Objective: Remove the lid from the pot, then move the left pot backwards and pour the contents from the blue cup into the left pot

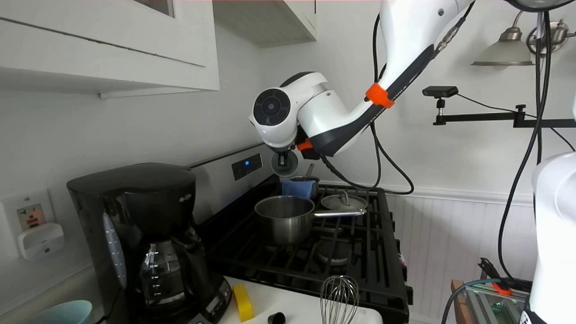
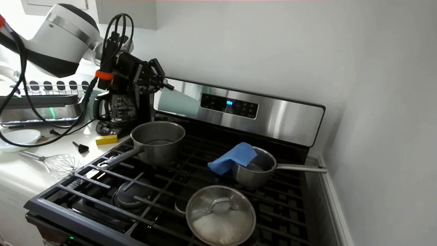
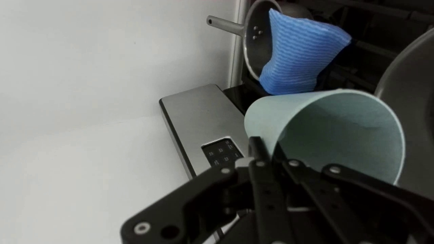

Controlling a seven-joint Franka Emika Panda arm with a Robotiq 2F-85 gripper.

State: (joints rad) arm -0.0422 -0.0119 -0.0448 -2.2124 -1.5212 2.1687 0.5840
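The lid (image 2: 221, 217) already lies apart on the stove (image 2: 68, 217), so I judge that the pouring is in hand. The claw (image 3: 268, 149) is closed on the wall of the blue cup (image 2: 179, 103), which is held above and near the left pot (image 2: 159, 153). Next, the claw probably needs to bring the mouth over this pot and to tip lower, if something remains inside, which I cannot tell. The cup looks pale blue-green, smooth, wider at the rim, and almost horizontal.

Blue cup (image 2: 179, 103) matt plast., left pot (image 2: 161, 155) satin metal, cloth (image 3: 301, 57) w/ fine ribbing.
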